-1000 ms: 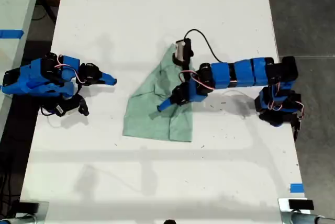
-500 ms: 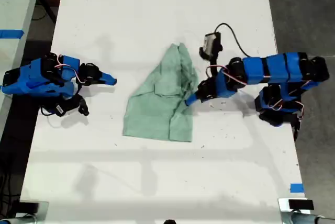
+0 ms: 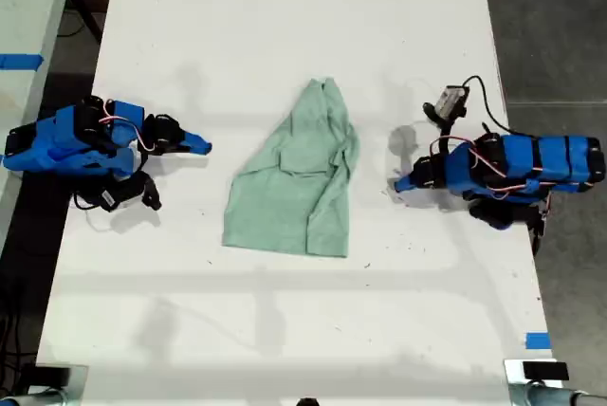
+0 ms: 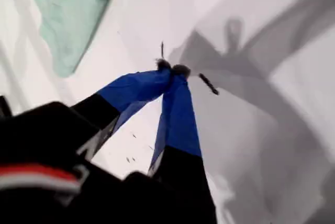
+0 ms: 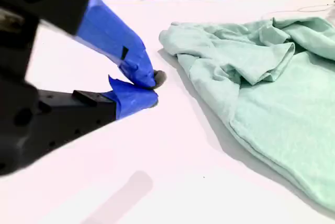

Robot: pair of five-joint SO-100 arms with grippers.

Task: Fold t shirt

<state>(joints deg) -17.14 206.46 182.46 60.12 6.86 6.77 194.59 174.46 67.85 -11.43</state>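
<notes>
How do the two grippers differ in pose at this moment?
My first gripper lies to the exterior view's right of the shirt; my second gripper lies to its left. The first looks raised, looking down on the table; the second sits low by the table. Both are shut, empty and clear of the shirt.

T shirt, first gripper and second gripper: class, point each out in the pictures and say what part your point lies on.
t shirt (image 3: 294,197), exterior view, middle of the cloth.
my first gripper (image 4: 171,70), first wrist view, the closed tips.
my second gripper (image 5: 152,84), second wrist view, the closed tips.
</notes>
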